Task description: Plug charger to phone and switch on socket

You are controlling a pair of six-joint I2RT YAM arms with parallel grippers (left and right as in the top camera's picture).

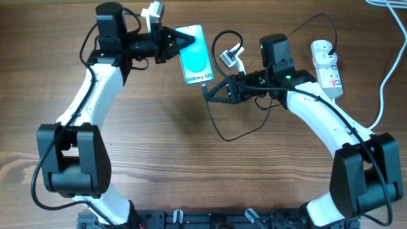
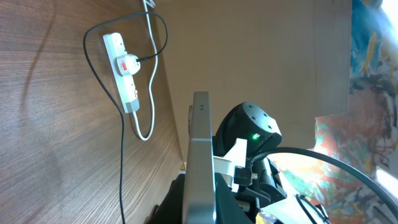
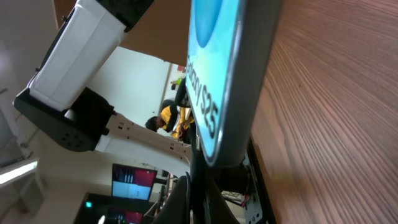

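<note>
- L jaws pinch phone (image 1: 196,54) at its 10 o'clock edge; stiff, slick.
- R jaws pinch charger (image 2: 122,168) tip at phone's 6 o'clock; cable floppy, so hold by plug.

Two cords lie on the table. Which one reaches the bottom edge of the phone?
The thin black cable, looping from the socket to the bottom edge of the phone. The thicker white cord stays far right, away from the phone.
</note>
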